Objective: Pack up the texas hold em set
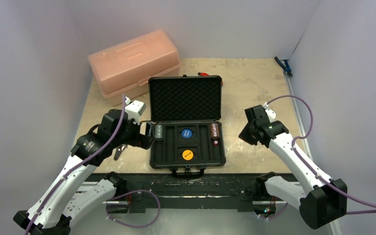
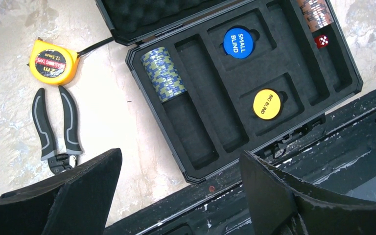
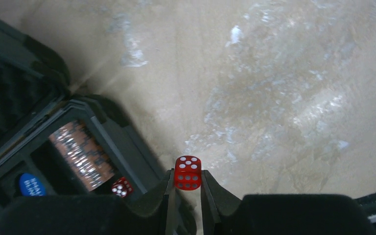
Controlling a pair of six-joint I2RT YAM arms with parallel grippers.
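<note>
Just outside the right wall of the small black hard case (image 1: 223, 147), the right gripper (image 3: 187, 185) pinches a small red die (image 3: 187, 172) between its very fingertips, above the bare beige table (image 3: 274, 73). The case lies open in the middle of the table, its foam-lined lid (image 1: 185, 99) standing up at the back.

The hold looks marginal. Only the tips touch the die, so a jolt or a quick swing toward the tray could squeeze it out. It would then roll across the table, perhaps out of easy reach.

The likely target is the narrow right-hand slot. There a brown-red chip stack (image 3: 81, 156) lies with a second red die (image 3: 121, 186) just beside its near end. Room is tight, so the fingers could clip the case wall or knock the resting die on the way in. Released from too high, the held die may bounce off the moulded tray into another pocket or over the rim.

Over at the case's left edge, the left gripper (image 2: 181, 196) hovers with its fingers spread wide and nothing between them. It is near the mottled blue-grey chip stack (image 2: 164, 73). A careless drop there could shove the light case and shift the slot under the right arm. Black-handled pliers (image 2: 54, 129) lie close by on that side and could also be struck.
</note>
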